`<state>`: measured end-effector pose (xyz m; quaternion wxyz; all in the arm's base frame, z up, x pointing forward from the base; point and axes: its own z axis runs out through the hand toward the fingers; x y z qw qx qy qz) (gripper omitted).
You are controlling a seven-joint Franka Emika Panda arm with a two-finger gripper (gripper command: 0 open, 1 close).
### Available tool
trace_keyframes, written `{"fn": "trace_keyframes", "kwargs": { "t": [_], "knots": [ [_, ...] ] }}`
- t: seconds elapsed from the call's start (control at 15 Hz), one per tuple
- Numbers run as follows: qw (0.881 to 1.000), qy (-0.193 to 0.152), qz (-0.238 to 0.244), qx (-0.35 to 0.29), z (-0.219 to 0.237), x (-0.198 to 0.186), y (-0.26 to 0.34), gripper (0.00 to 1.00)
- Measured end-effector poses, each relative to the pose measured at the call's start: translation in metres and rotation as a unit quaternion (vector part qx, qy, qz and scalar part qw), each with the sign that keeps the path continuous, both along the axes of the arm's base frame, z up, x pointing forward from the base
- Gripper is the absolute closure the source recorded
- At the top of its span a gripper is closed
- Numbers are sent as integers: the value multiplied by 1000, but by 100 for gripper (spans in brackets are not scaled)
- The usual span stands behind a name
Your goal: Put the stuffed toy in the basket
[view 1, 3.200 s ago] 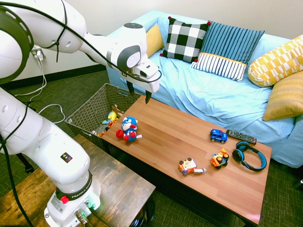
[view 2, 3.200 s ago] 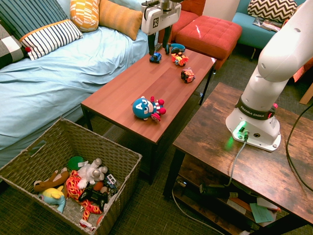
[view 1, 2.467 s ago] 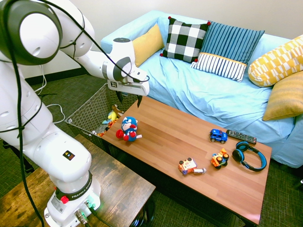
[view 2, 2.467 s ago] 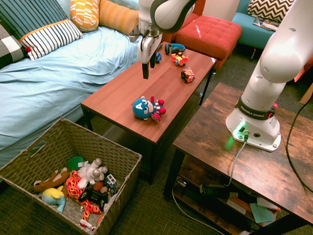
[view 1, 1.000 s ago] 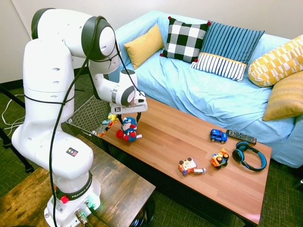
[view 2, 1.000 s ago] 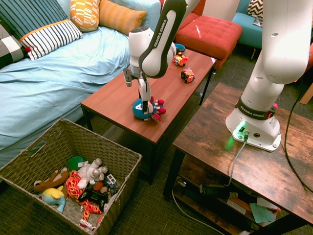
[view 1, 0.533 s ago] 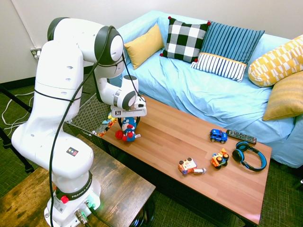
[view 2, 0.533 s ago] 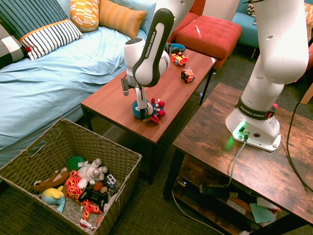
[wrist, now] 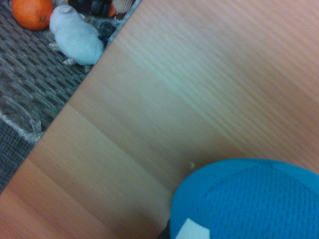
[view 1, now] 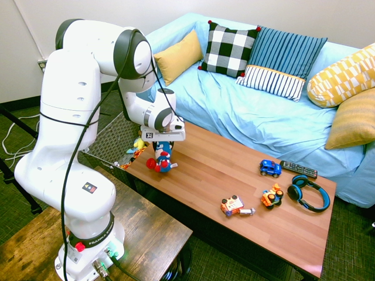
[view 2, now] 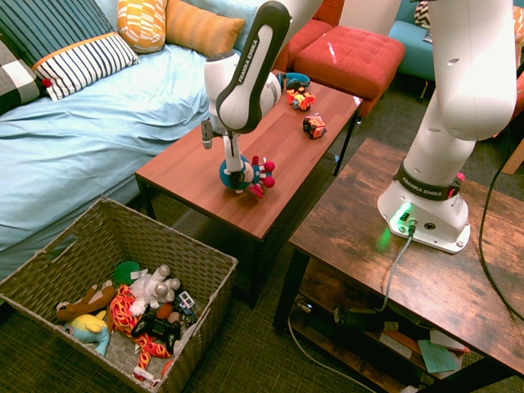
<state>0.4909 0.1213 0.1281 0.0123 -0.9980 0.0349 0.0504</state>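
The stuffed toy (view 1: 162, 160), blue with red hands and feet, hangs tilted just above the near left corner of the wooden coffee table (view 1: 234, 175). My gripper (view 1: 163, 148) comes down on it from above and is shut on its blue head (view 2: 226, 173); its red limbs (view 2: 262, 175) stick out to the side. The wrist view shows the blue head (wrist: 249, 199) close up over the table top. The basket (view 1: 108, 137) stands on the floor beside the table's left end, holding several toys (view 2: 131, 307).
A blue toy car (view 1: 270, 168), two orange plastic toys (view 1: 233, 205), headphones (view 1: 309, 193) and a remote (view 1: 297, 168) lie at the table's far end. The light blue sofa (view 1: 252, 111) runs behind the table. A dark wooden side table (view 2: 393, 270) stands in front.
My gripper came down onto the toy and shut on its head. In the last half second the toy rose slightly off the table and tilted.
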Motion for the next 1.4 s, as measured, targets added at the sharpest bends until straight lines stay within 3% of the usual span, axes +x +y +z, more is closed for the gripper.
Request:
{"fn": "trace_keyframes", "kwargs": {
  "t": [0.27, 0.4, 0.67, 0.93, 1.0, 1.4],
  "knots": [
    [999, -36, -23, -7, 59, 27, 79, 100],
    [999, -49, -19, -11, 68, 41, 131, 100],
    [998, -59, -17, -8, 11, 68, 214, 100],
    [996, -66, -49, 24, -34, 96, 246, 100],
    [995, -63, -62, 34, -38, 99, 252, 0],
    [992, -58, -93, 59, -39, 107, 265, 0]
  ]
}}
